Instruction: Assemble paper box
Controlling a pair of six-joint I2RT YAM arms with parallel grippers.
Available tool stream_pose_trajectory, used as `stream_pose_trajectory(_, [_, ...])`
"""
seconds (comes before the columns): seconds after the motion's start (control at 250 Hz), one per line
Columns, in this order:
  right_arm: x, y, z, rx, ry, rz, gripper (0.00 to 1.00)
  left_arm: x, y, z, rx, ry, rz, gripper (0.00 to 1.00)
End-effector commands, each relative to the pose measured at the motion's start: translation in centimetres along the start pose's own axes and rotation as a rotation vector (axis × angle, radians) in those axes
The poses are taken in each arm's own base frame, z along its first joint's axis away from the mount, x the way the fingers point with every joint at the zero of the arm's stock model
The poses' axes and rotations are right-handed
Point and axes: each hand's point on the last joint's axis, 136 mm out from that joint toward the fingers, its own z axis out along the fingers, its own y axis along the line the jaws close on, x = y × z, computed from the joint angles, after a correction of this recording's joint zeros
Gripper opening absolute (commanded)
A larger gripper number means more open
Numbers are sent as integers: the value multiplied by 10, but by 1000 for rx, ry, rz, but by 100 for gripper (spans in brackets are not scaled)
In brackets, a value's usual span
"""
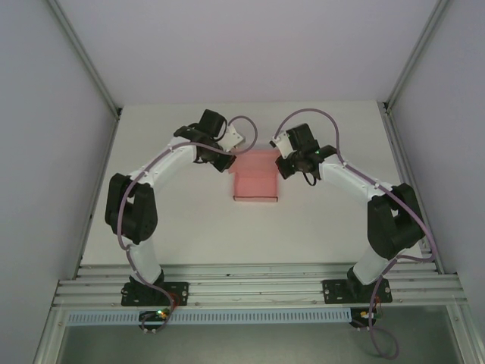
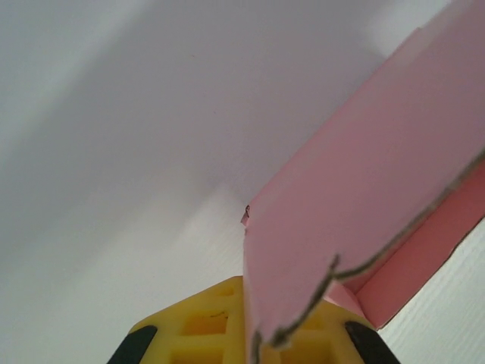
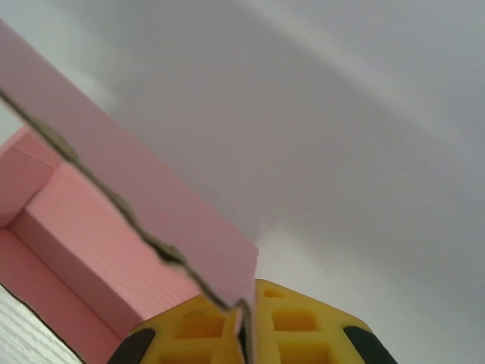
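On the white table (image 1: 174, 227) the partly folded paper box (image 1: 255, 182) sits at the centre, its far wall raised between the two arms. The left gripper (image 1: 226, 158) meets the box at its 10 o'clock corner, the right gripper (image 1: 283, 165) at its 2 o'clock corner. In each wrist view the yellow fingers (image 2: 204, 334) (image 3: 295, 334) are pinched tight on a raised pink panel's edge.

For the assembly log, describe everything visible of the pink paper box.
The paper box is pale pink thin card with rough grey-brown cut edges, partly folded into an open tray with raised walls. It rests near the middle of the white table. The left gripper pinches the left end of its raised far wall, and the right gripper pinches the right end.
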Motion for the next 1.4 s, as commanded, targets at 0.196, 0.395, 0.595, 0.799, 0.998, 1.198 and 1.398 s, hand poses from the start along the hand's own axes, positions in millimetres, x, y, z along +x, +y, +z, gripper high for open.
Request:
stream_pose_trajectory(0.196, [-40,-29,-16,134,-228,598,0,-53,18,-16,-46,-218,-543,0])
stream_pose_trajectory(0.395, [-53,-38,-4,121,-364,878,0,-70,26,-7,-18,-342,-783,0])
stream_pose_trajectory(0.595, [-59,-45,4,153,-419,923,0,-68,29,7,-62,-309,-762,0])
stream_pose_trajectory(0.799, [-44,-38,27,191,-377,794,0,-49,31,27,-120,-247,-691,0])
stream_pose_trajectory(0.998, [-20,-32,37,240,-338,720,2,-30,23,41,-121,-200,-628,2])
stream_pose_trajectory(1.198, [1,-8,37,277,-309,599,5,-5,10,40,-153,-175,-534,9])
stream_pose_trajectory(1.398, [25,5,33,326,-266,524,6,9,-6,43,-134,-173,-492,13])
